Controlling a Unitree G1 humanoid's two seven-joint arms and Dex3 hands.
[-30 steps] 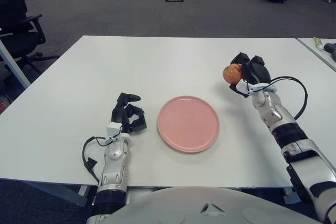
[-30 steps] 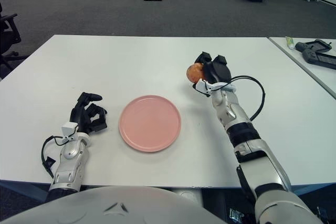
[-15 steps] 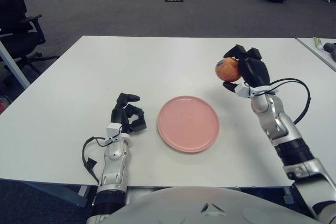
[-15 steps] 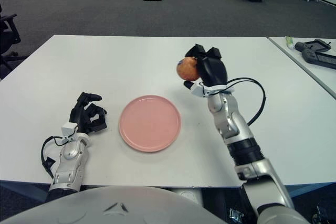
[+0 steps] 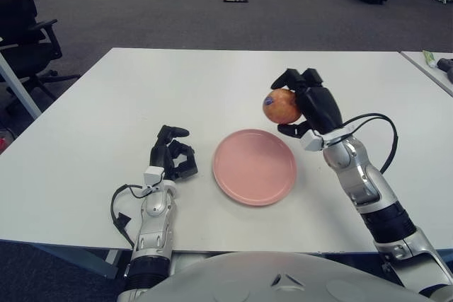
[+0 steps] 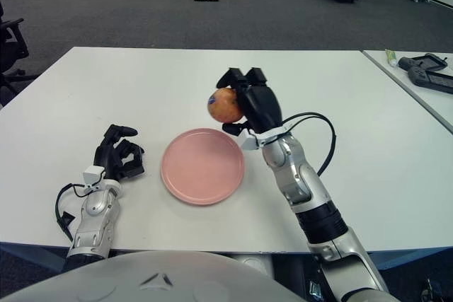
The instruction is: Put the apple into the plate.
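A round pink plate point(image 5: 254, 167) lies flat on the white table point(image 5: 212, 83), near its front middle. My right hand point(image 5: 306, 106) is shut on a red-yellow apple point(image 5: 281, 106) and holds it in the air above the plate's far right rim. The apple also shows in the right eye view point(image 6: 224, 105), over the plate point(image 6: 202, 165). My left hand point(image 5: 172, 153) rests on the table just left of the plate, fingers curled and holding nothing.
A second table edge with a dark device point(image 6: 427, 73) and a small tube point(image 6: 391, 56) stands at the far right. An office chair point(image 5: 25, 26) stands beyond the table's left side. Boxes and a small object lie on the carpet far behind.
My right hand has carried the apple leftward and toward me, from right of the plate to above its far right rim. The left hand has not moved.
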